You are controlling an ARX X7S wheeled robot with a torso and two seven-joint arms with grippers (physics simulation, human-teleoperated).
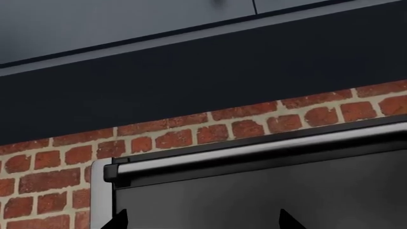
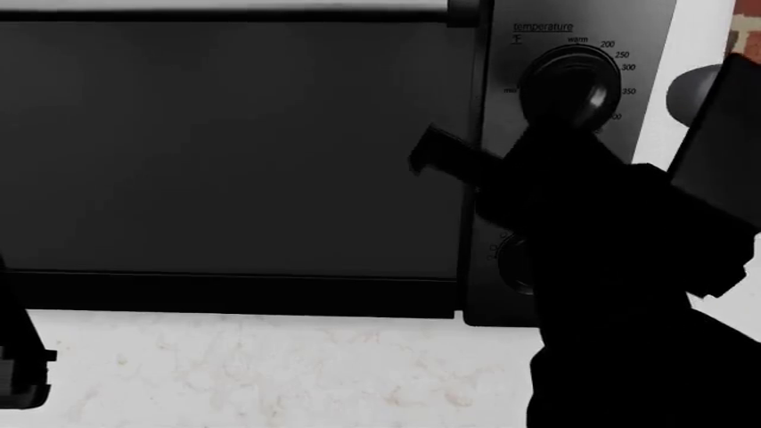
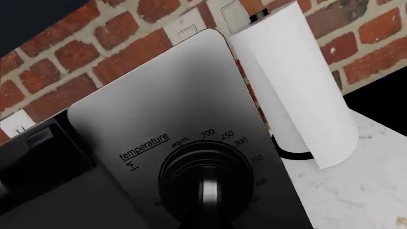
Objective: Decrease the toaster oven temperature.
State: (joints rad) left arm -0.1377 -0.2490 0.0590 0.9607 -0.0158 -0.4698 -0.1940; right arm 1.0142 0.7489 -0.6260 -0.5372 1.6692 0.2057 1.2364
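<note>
The right gripper [image 2: 559, 143] is at the temperature knob [image 3: 205, 179] of the toaster oven [image 2: 238, 152], finger state unclear, while the left gripper [image 1: 202, 222] fingers stand apart

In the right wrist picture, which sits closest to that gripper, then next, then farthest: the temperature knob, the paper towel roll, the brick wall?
1. Black round temperature knob, directly at the right gripper, which is barely in view.
2. White paper towel roll, standing beside the oven.
3. Red brick wall, behind both.
</note>
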